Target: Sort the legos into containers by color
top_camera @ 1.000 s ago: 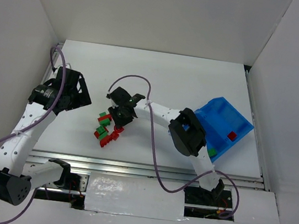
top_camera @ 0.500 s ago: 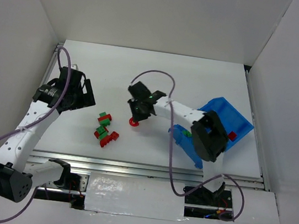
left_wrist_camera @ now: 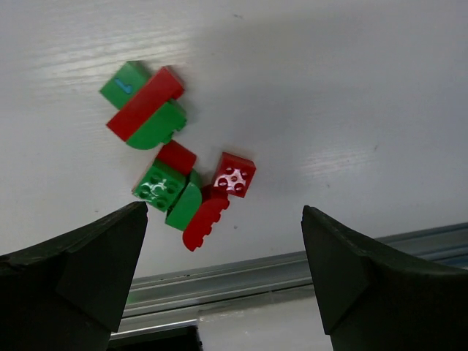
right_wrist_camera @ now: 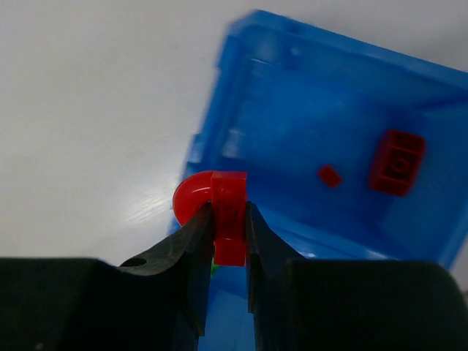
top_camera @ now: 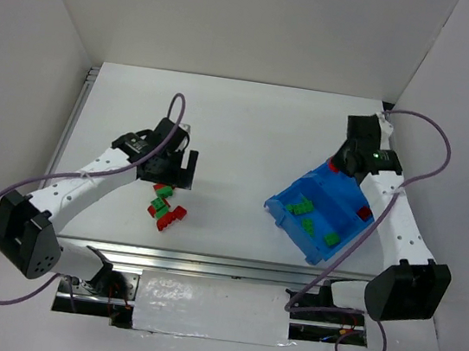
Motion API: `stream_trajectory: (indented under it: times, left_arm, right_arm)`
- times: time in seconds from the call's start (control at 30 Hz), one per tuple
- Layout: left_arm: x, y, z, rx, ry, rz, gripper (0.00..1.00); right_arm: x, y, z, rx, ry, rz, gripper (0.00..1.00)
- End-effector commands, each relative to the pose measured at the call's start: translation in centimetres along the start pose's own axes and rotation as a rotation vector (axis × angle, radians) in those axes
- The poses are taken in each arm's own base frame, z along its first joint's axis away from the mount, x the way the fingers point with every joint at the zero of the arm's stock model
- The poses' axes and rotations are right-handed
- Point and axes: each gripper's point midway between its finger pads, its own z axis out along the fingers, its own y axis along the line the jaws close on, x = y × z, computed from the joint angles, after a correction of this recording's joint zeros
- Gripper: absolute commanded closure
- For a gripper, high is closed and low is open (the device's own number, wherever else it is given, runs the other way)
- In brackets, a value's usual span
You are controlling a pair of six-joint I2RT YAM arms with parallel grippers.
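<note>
1. Closest to the arm bases, a small heap of loose legos [top_camera: 166,204] lies on the white worktop [top_camera: 259,127], left of centre and not far from its near rail.
2. In the left wrist view the heap splits into two clumps that lie just beside each other.
   - One clump is a red bar [left_wrist_camera: 145,102] held between two green pieces.
   - The other holds a studded green brick [left_wrist_camera: 157,186], a curved green piece, a toothed red piece [left_wrist_camera: 205,223] and a red square brick [left_wrist_camera: 234,174], all touching or nearly so.
3. The left end effector [top_camera: 181,171] hangs over the far side of this heap. Its jaws are spread wide and hold nothing. Its dark fingers [left_wrist_camera: 80,278] frame the bricks on either side without touching them.
4. Well apart to the right stands the blue bin [top_camera: 350,176], turned at an angle to the worktop edges.
   - Its nearer compartment holds three green legos [top_camera: 302,207].
   - Its farther compartment holds a red brick [right_wrist_camera: 397,162].
5. Farthest away, the right end effector [right_wrist_camera: 228,234] sits at the bin's far left corner. Its jaws are closed tight on a red rounded lego [right_wrist_camera: 219,205], gripping its flat lower part with the curved end sticking out on one side.
6. In the right wrist view this piece is above the bin's outer wall, at the rim of the compartment with the red brick.
</note>
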Motion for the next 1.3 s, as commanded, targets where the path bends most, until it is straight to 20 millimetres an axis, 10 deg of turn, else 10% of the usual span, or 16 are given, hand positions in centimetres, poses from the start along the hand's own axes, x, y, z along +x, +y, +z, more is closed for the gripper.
stream_trajectory:
  times: [0.0,0.27,0.4,0.57,0.93,1.27]
  left_arm:
    - [-0.6,-3.0,0.4,0.091,-0.008,0.081,0.01]
    - [-0.3,-5.3,1.4,0.149,0.035,0.187,0.0]
    - [0.3,-5.6,1.8,0.173,0.048,0.211,0.01]
    - [1.4,-6.2,2.3,0.21,0.083,0.249,0.01]
    - [5.2,-7.2,5.1,0.194,0.205,0.306,0.13]
    - [7.5,-3.4,8.1,-0.031,0.242,0.201,0.11]
  right_arm:
    - [1.2,-7.1,0.8,0.206,0.041,0.077,0.87]
    - [1.3,-10.7,2.8,0.312,0.09,0.154,0.72]
    - [0.5,-10.4,3.6,0.317,0.088,0.173,0.29]
    - [-0.4,-9.3,2.8,0.266,0.08,0.182,0.11]
    - [0.0,-3.1,-2.7,0.004,0.043,0.05,0.08]
    - [0.3,-1.2,-6.3,-0.139,-0.004,0.028,0.07]
